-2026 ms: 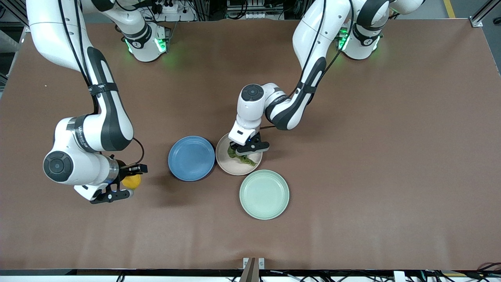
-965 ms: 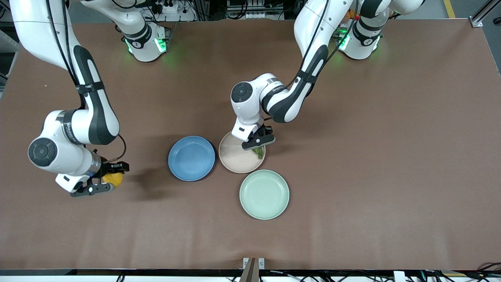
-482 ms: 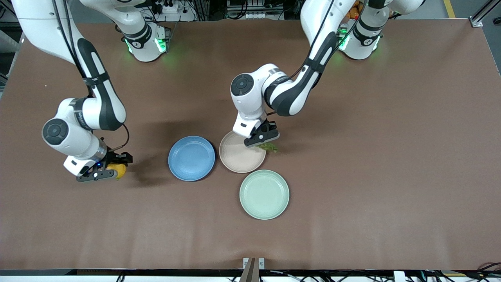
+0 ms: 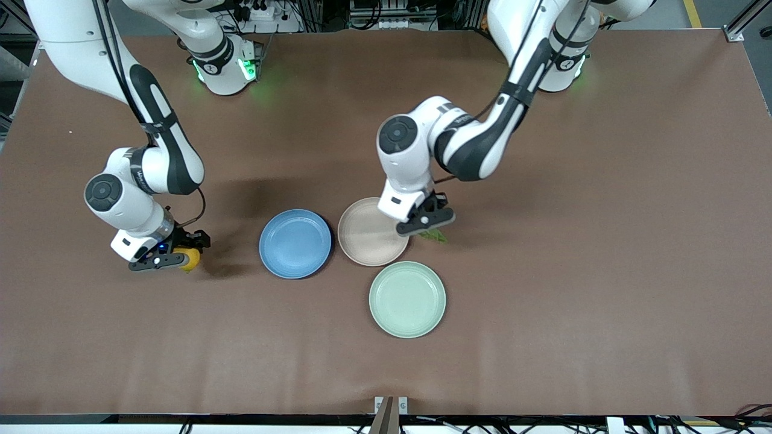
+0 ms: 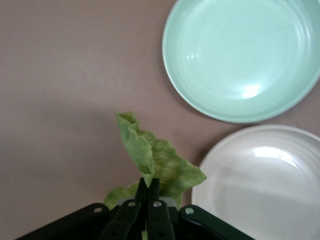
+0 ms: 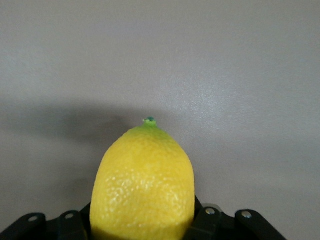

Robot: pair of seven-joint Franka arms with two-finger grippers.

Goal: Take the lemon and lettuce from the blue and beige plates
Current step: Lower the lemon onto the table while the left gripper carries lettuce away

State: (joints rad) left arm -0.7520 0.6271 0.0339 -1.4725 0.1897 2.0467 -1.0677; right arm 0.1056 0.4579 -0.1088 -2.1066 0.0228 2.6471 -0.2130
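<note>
1. Right now the left gripper (image 4: 427, 225) hangs over bare worktop (image 4: 603, 241) just beside the beige plate (image 4: 369, 235), on the side toward the left arm's end, its fingers (image 5: 147, 192) pinched tight on the lettuce (image 4: 435, 235).
2. From the left wrist view the lettuce (image 5: 150, 160) droops out past the fingertips as a crumpled green leaf, clear of the beige plate (image 5: 265, 185) and of the mint-green plate (image 5: 240, 55).
3. The right gripper (image 4: 175, 252) sits low over bare worktop toward the right arm's end, well apart from the blue plate (image 4: 295, 243), with its fingers clamped on the lemon (image 4: 190, 258).
4. In the right wrist view the lemon (image 6: 143, 185) fills the space between the fingers, its small green tip pointing away from the wrist; I cannot tell whether it touches the worktop.
5. The blue plate and the beige plate lie side by side, rims close or touching, and both show bare insides.
6. The mint-green plate (image 4: 407, 299) lies nearer to the front camera than the beige plate, just beside it, and it holds nothing.
</note>
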